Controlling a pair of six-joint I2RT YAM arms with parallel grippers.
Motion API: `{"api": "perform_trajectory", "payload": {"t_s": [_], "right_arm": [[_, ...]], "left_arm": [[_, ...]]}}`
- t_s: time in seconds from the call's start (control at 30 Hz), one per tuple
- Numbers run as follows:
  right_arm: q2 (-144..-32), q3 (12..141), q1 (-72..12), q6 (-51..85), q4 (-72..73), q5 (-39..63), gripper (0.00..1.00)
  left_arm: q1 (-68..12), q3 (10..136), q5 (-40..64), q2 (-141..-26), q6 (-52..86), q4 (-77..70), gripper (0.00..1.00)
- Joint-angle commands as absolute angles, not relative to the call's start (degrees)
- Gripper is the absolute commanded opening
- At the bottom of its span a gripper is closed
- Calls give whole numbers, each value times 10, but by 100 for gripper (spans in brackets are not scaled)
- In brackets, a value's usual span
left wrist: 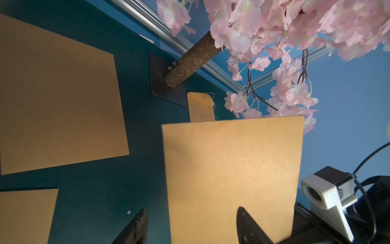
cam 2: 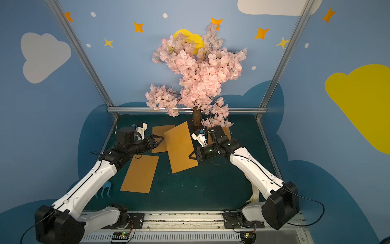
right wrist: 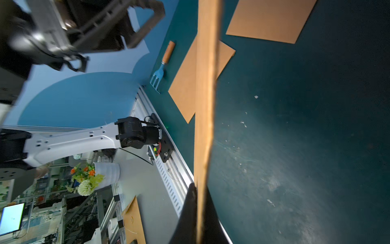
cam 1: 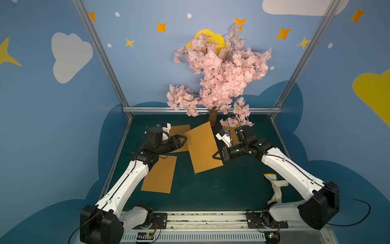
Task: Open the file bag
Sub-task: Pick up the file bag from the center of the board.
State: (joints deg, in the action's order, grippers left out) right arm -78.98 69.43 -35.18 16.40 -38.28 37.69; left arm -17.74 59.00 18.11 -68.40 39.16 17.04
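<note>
We note blue walls [cam 1: 42, 126] on three sides, painted with white cloud [cam 1: 69, 55], yellow cloud [cam 1: 373, 90], orange stars [cam 1: 161, 27]. Aluminium posts [cam 1: 101, 55] rise from far corners of dark green tabletop [cam 1: 211, 190]. Pink blossom tree [cam 1: 221, 69] stands at far edge, near middle. Light even. Beyond near edge, in right wrist view, we make out lit monitor [right wrist: 11, 218], white pot of flowers [right wrist: 106, 174].

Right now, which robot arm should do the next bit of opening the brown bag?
Probably the left: the left gripper is open and free beside the file bag, while the right gripper is clamped on it, holding it up.
</note>
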Motion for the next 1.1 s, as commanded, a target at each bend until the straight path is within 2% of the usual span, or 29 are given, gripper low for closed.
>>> {"api": "perform_trajectory", "payload": {"t_s": [0.0, 0.3, 0.5, 0.63, 1.07], "right_arm": [[-803, 720, -376, 147, -446, 305, 0], [-822, 751, -434, 165, -468, 205, 0], [-835, 778, -463, 169, -498, 148, 0], [-842, 794, -482, 173, -517, 96, 0], [-865, 817, -504, 171, -529, 55, 0]], "left_arm": [[-209, 669, 111, -719, 326, 312, 66], [-302, 885, -18, -834, 297, 467, 66], [-332, 974, -63, -900, 316, 521, 62], [-341, 1012, -76, -933, 338, 536, 60], [-356, 1037, -67, -965, 376, 510, 59]]}}
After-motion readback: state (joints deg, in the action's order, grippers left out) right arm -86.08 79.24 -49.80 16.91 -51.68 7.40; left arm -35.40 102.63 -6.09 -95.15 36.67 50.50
